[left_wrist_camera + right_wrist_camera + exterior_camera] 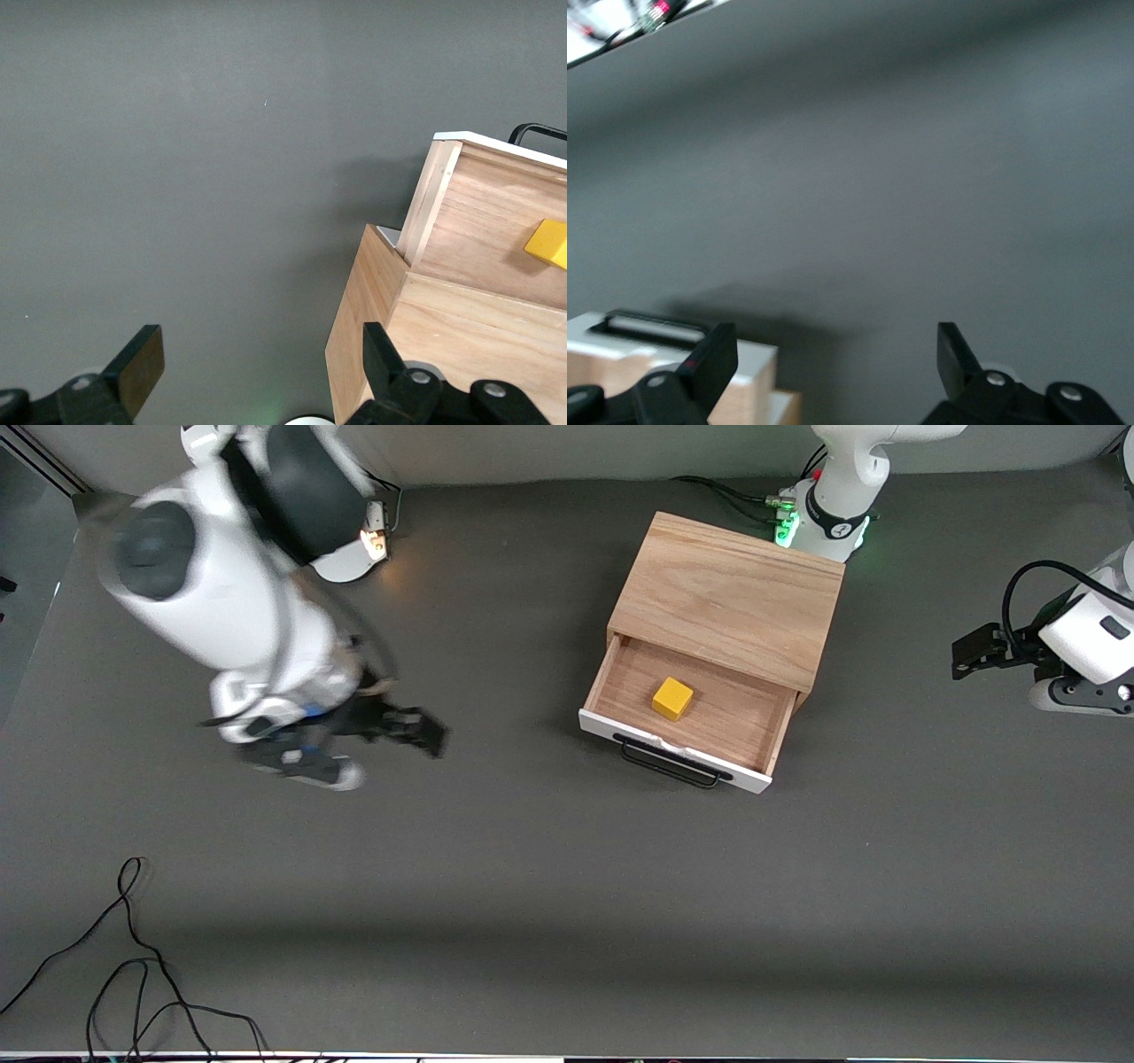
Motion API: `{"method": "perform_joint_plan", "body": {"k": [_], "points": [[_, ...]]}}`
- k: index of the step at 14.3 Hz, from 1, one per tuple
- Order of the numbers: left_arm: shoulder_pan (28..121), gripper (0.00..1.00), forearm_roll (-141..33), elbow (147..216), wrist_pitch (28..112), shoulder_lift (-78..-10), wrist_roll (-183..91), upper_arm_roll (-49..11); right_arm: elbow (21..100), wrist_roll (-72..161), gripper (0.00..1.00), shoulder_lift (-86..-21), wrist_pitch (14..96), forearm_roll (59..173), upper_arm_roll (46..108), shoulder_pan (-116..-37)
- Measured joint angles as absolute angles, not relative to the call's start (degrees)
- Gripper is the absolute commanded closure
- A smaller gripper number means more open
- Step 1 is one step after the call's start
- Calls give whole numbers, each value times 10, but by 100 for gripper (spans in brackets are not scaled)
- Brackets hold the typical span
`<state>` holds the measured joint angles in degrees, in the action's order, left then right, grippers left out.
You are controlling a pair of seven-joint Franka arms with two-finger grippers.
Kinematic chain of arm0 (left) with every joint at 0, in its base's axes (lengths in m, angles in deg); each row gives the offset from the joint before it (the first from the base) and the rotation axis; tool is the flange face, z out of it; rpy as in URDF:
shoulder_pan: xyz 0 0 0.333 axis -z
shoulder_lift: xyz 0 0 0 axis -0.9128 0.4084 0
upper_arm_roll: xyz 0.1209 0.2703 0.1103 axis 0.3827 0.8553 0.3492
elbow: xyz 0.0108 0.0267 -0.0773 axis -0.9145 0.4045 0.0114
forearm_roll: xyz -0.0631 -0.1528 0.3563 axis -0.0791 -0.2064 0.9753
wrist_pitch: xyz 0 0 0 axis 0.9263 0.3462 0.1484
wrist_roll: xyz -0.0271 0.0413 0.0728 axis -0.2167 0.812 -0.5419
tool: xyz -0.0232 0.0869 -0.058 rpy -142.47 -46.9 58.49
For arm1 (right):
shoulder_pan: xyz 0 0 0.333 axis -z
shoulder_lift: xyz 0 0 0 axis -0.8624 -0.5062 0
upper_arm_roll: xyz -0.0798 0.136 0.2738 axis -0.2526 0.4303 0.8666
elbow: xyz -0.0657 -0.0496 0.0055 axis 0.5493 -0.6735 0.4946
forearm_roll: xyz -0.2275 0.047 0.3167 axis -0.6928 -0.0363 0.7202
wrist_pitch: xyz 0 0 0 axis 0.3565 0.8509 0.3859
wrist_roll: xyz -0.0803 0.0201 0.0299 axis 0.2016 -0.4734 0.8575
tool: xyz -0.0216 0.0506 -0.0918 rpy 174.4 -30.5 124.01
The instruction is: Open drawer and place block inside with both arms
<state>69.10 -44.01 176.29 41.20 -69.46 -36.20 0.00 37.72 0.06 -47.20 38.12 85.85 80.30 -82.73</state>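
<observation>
The drawer (735, 722) stands pulled out of the oak-coloured box (731, 598), its white front and black bar handle (669, 764) toward the front camera. The yellow block (672, 698) lies inside the drawer, on its wood floor. My left gripper (966, 657) is open and empty, over the table beside the box toward the left arm's end. In the left wrist view, the left gripper (261, 363) is open, with the box (461, 354), the drawer (478, 212) and the block (549, 243) in sight. My right gripper (425, 731) is open and empty over bare table toward the right arm's end. In the right wrist view, the right gripper (833, 359) is open, with the drawer front (656, 341) in sight.
Black cables (133, 957) lie on the grey table near the front edge at the right arm's end. The left arm's green-lit base (819, 522) stands close to the box. The right arm's base (354, 545) stands at the table's back edge.
</observation>
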Motion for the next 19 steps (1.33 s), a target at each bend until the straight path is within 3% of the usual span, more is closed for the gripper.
{"method": "perform_joint_plan", "body": {"k": [5,9,11,15,19], "points": [[691,0,-440,1763,412,-694,-362,0,503,95,0,-366,385,856,699,-824],[692,0,-440,1763,412,-694,-362,0,553,235,0,-329,385,852,690,-745],[692,0,-440,1763,412,-694,-362,0,559,312,0,-326,383,844,715,-690],[692,0,-440,1763,412,-694,-362,0,560,351,0,-323,374,802,848,-564],[692,0,-440,1763,412,-694,-371,0,561,364,0,-324,374,799,887,-536]]}}
